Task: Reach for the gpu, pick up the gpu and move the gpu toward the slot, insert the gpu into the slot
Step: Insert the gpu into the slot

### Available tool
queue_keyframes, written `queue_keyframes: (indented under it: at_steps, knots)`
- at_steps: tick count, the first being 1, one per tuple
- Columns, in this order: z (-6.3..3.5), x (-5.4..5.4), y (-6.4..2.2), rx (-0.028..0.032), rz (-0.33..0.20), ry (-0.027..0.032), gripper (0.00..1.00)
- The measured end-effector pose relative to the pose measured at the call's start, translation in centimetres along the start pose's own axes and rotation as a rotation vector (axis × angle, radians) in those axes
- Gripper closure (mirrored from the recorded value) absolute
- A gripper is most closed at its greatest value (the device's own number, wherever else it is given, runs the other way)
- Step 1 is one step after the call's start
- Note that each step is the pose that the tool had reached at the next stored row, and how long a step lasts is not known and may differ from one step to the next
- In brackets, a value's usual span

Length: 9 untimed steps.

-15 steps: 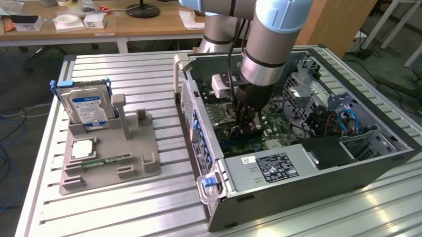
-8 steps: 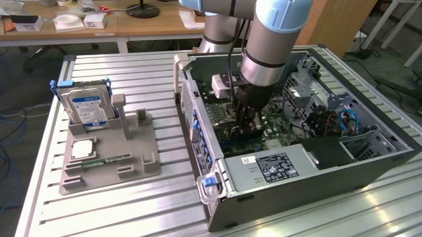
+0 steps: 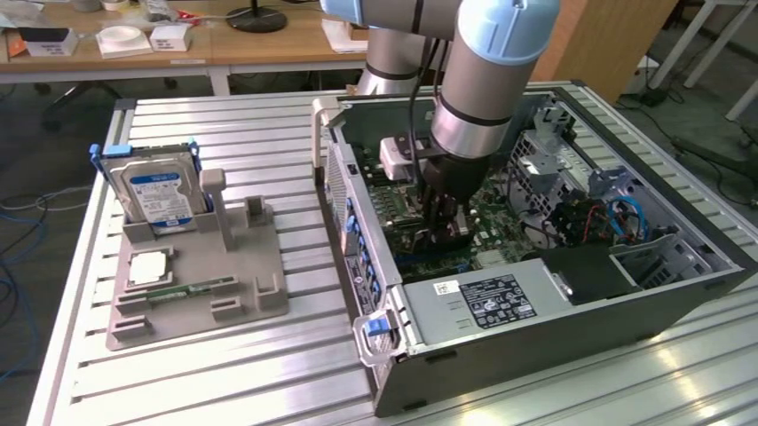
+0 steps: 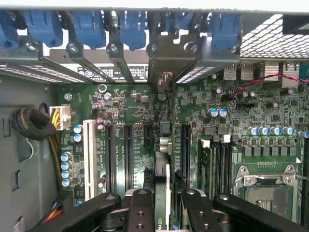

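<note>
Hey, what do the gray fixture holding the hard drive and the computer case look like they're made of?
Gray fixture: likely plastic, matte and blocky, perhaps printed. Computer case: likely sheet metal, with thin folded edges, gray outside.

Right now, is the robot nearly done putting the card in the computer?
Picking up looks done: the gripper holds the gpu edge-on, down inside the open computer case. In hand: lining the card up over the motherboard slots. Left: whether it is fully seated cannot be told, and the gripper hasn't let go.
</note>
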State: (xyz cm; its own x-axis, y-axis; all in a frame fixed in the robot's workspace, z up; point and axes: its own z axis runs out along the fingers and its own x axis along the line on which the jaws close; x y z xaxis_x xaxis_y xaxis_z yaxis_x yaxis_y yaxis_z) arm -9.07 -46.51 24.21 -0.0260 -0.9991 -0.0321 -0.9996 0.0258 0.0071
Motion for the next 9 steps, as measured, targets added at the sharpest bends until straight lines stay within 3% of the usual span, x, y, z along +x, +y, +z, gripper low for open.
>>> queue_keyframes:
  at_steps: [9]
  knots:
    - [0.05, 0.00, 0.00, 0.0001, 0.000, -0.0003, 0.74]
